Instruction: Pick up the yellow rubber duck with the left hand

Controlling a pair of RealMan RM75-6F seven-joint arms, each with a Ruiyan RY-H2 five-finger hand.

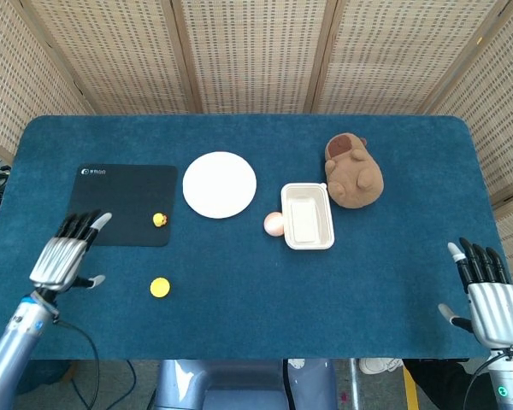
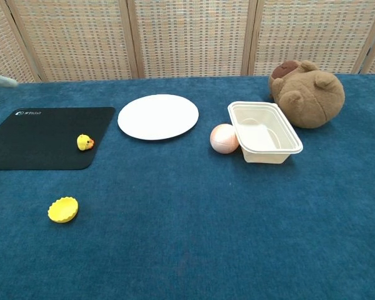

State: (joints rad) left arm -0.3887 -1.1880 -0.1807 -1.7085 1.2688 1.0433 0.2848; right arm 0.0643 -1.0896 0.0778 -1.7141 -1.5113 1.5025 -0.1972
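Note:
The small yellow rubber duck [image 1: 159, 220] [image 2: 84, 142] stands near the right front corner of a black mat [image 1: 111, 198] [image 2: 31, 134]. My left hand [image 1: 66, 253] hovers over the table's left front part, fingers spread and empty, well to the left of the duck and a little nearer to me. In the chest view only a grey fingertip [image 2: 0, 80] shows at the left edge. My right hand [image 1: 489, 295] hangs open off the table's front right corner, holding nothing.
A yellow scalloped cup [image 1: 160, 287] [image 2: 63, 209] lies in front of the mat. Further right are a white plate [image 1: 220, 184] [image 2: 158, 116], a pink ball [image 1: 274, 224] [image 2: 224, 138], a white tub [image 1: 307, 215] [image 2: 264, 131] and a brown plush animal [image 1: 352, 171] [image 2: 306, 92].

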